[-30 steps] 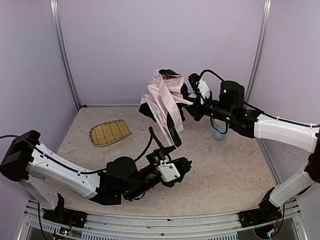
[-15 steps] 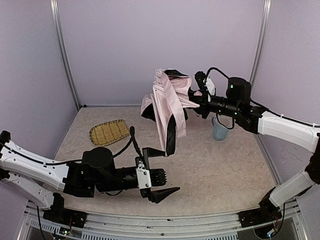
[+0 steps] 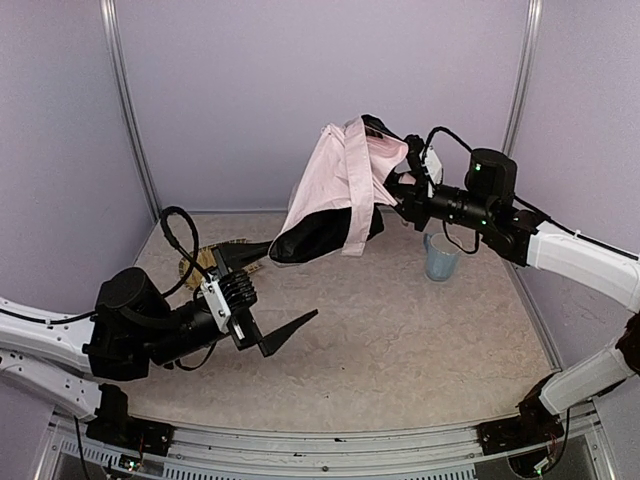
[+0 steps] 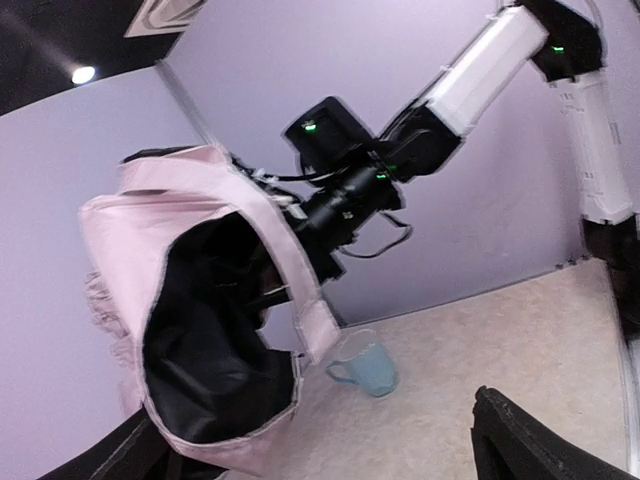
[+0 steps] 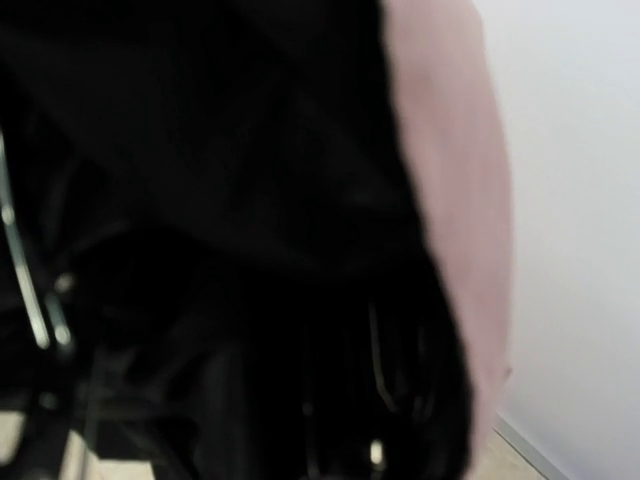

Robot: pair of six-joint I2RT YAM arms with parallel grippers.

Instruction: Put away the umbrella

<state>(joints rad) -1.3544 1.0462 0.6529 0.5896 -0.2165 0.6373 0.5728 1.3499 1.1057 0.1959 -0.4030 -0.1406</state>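
Right gripper (image 3: 393, 187) pinches the umbrella (image 3: 335, 185), holding it aloft. Left gripper (image 3: 268, 295) is spread wide, holding nothing.

The umbrella (image 3: 342, 180) hangs in the air at the far middle, a little right — half-collapsed, pale pink fabric draped in loose folds — its black lining showing at the lower left edge.
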